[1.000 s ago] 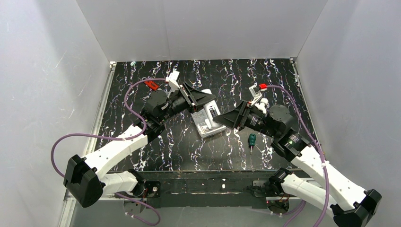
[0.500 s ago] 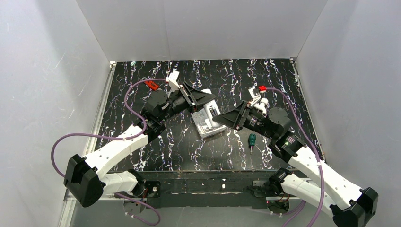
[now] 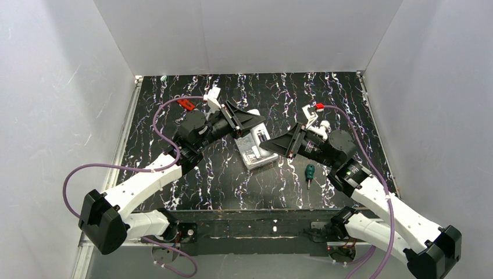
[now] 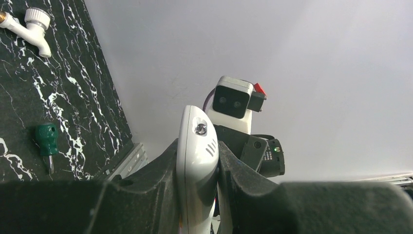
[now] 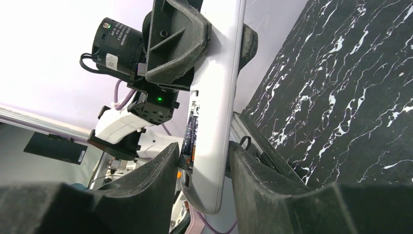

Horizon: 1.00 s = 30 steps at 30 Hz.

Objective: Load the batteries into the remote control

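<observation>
1. The remote [image 5: 219,87] is held up off the table, on its edge, between the two arms. It is above the clear box [image 3: 256,156], near the middle of the table.
2. The left gripper [image 4: 197,168] is clenched on one end of the remote, which is pressed by the fingers from both sides.
3. The right gripper [image 5: 204,156] is placed around the other end. Whether a grip is made there cannot be told.
4. A battery [image 5: 191,134] is seen lying in the open back, so the loading step is judged to be in hand or nearly finished.
5. For the next move, each battery must be pushed fully down. The cover, which is not seen, must then be fitted.
6. A steady hold by the left gripper is called for, because the remote can be turned by any push from the right one.
</observation>
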### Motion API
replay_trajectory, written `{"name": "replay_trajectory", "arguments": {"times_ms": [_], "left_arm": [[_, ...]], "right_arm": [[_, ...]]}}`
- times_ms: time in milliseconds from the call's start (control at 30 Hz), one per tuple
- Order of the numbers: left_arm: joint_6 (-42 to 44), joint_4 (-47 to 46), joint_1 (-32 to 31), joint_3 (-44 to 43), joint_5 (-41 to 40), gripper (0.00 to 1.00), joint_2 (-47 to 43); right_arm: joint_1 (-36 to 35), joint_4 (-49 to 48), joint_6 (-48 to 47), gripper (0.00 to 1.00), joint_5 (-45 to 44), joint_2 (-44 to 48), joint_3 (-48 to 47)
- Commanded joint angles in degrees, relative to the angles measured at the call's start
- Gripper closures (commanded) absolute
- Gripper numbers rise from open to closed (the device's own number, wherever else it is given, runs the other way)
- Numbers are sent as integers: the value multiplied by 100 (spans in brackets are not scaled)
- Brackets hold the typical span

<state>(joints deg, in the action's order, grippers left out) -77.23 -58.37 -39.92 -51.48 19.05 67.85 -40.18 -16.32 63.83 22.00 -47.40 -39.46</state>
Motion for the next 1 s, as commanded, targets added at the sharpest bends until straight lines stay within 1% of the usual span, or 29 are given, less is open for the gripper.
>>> {"name": "replay_trajectory", "arguments": {"times_ms": [0, 167, 233, 300, 333, 433, 467, 533, 567, 700, 833, 867, 967], "left_arm": [[-29, -601, -16, -297, 195, 100, -133], [-16, -579, -16, -313, 228, 100, -122], [-3, -564, -16, -308, 231, 100, -129], [4, -562, -16, -308, 227, 100, -144], [9, -566, -13, -309, 222, 100, -147], [35, -553, -11, -317, 227, 100, -158], [45, -545, -15, -321, 238, 100, -152], [66, -515, -16, -321, 248, 100, -170], [80, -501, -16, -316, 248, 100, -179], [103, -469, -16, -282, 246, 100, -194], [141, -441, -11, -225, 283, 100, -198], [161, -421, -15, -208, 291, 100, -214], [212, -360, -16, -131, 299, 100, -252]], "right_arm": [[34, -324, -3, 52, 130, -125, 2], [37, -341, -11, 57, 173, -214, -2], [37, -323, -11, 60, 173, -233, -9], [33, -308, -24, 66, 173, -253, -2], [36, -305, -23, 70, 173, -267, -1], [37, -254, -8, 93, 136, -279, -21], [37, -223, -3, 96, 122, -289, -32], [37, -204, -2, 97, 112, -295, -35], [37, -205, -7, 95, 112, -296, -35], [36, -124, -73, 68, 125, -284, -82], [37, -98, -205, 48, 202, -250, -184], [37, -81, -254, 43, 215, -233, -232], [45, 74, -429, 36, 181, -160, -374]]}}
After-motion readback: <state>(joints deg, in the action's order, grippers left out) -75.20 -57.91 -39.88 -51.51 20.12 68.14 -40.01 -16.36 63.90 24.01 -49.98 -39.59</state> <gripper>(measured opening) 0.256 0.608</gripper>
